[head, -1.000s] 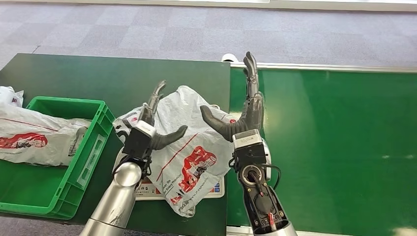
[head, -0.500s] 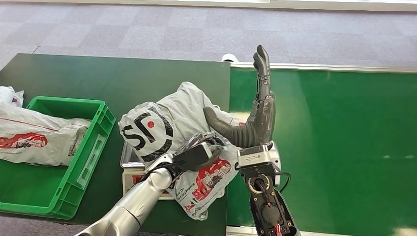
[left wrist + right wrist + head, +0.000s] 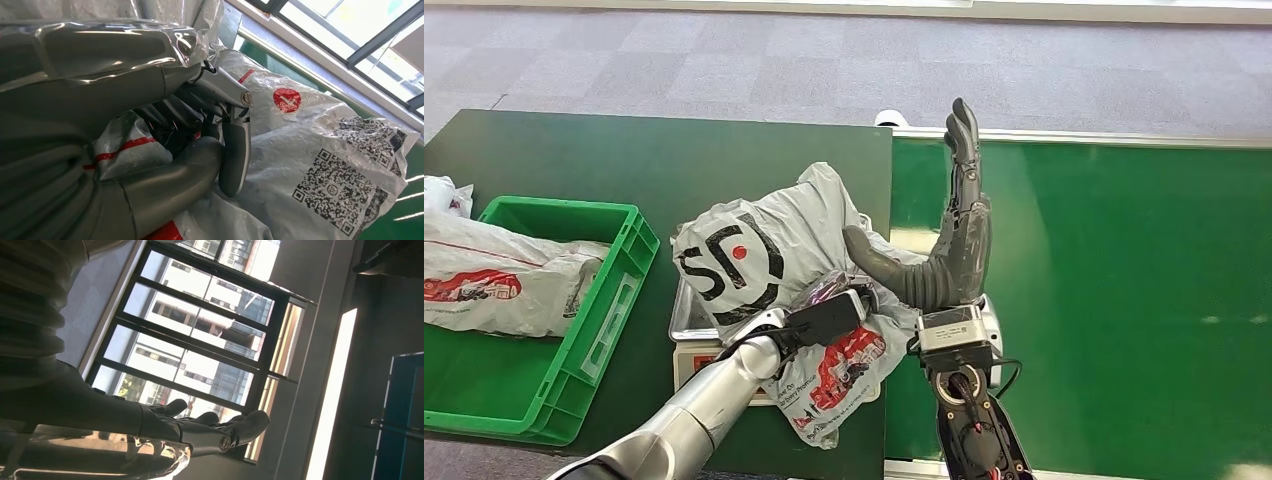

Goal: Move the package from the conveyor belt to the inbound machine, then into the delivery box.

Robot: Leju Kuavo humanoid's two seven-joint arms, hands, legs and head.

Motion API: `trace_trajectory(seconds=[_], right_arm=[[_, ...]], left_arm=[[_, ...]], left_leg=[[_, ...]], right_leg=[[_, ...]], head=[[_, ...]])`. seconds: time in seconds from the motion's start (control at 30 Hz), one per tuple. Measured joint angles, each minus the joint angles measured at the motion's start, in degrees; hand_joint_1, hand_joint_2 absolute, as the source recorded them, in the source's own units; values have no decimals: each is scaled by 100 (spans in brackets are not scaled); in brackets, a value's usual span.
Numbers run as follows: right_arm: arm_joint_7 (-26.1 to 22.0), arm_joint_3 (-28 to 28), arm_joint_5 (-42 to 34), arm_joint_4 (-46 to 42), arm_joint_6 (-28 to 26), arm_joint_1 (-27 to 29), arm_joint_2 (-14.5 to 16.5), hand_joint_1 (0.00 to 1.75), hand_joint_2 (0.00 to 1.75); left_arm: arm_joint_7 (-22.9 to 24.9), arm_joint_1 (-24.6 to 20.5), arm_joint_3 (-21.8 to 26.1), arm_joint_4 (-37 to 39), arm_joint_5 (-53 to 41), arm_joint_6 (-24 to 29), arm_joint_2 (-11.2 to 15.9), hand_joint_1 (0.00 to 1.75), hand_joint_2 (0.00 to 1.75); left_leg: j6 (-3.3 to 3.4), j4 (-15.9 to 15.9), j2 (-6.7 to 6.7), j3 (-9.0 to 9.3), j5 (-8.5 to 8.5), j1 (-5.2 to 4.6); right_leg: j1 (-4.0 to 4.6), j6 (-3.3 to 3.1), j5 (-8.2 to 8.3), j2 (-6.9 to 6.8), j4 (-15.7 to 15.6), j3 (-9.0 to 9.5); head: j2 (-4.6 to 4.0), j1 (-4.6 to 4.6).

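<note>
Hiding most of the scale [image 3: 686, 322] under it, the package [image 3: 769, 265] lay bunched at the desk's [image 3: 574, 160] right edge, beside the belt [image 3: 1104, 280]. The left hand [image 3: 824, 315] reached over its middle, fingers [image 3: 170, 112] curled into the plastic, gripping it. The right hand [image 3: 944, 255] stood open against its right side, fingers straight, thumb touching the bag. Its long axis ran from the near edge toward the far edge, logo facing left toward the crate [image 3: 609, 290].
</note>
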Motion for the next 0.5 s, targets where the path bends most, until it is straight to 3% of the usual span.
trace_trajectory(seconds=[0.17,0.4,0.5], right_arm=[[18,-6,49,-100,0,80,-5,0,175],[32,-24,108,-234,-29,193,-22,0,175],[36,-42,131,-294,-83,254,-38,0,175]], left_arm=[[-253,223,56,-357,215,423,5,175,175],[-377,706,188,-1520,411,916,90,175,175],[-568,970,244,-2298,567,1363,144,175,175]], left_leg=[[0,0,2,-1,0,0],[0,-1,2,-6,0,0],[0,-1,2,-6,0,0]], right_leg=[[0,0,0,0,0,-3],[0,0,-1,1,0,-6],[0,0,-1,1,0,-7]], head=[[0,0],[0,0],[0,1]])
